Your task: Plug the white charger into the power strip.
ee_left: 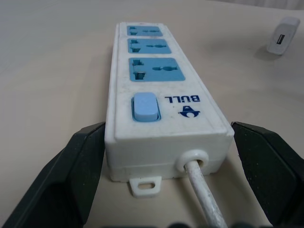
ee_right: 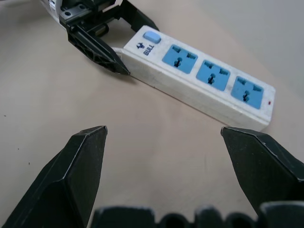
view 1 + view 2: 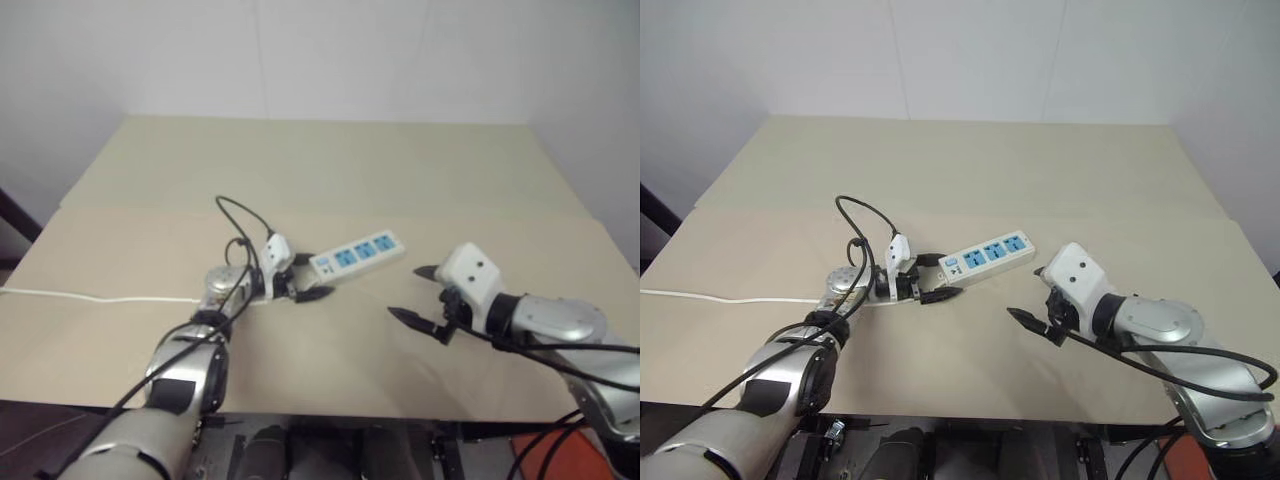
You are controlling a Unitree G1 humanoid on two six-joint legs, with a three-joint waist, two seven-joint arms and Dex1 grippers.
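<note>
**Left wrist view: strip framed between spread fingers, charger lying apart**

Left wrist view shows the power strip [image 1: 161, 95] with its switch end between the two black fingers [image 1: 61, 180] of the left tool [image 3: 300, 278]. The fingers are spread on both sides of the strip, and I cannot tell whether they touch it. The right tool [image 3: 1032, 300] hovers beside the strip's far end, its fingers also spread and holding nothing.

The white charger [image 1: 283, 35] lies on the desk [image 3: 330, 160], past the far end of the strip and a little to the side.

For this step, I think the left tool should close evenly on the switch end, so the strip does not turn, and stay clear of the cord [image 1: 204, 194]. The right tool must then fetch the charger.

The strip is a long bar of glossy hard white plastic with rounded corners, three flat blue socket faces and a blue rocker switch. The cord is thin and smooth. The charger is a small rounded white block, probably slippery. The desk is matte and beige.
</note>
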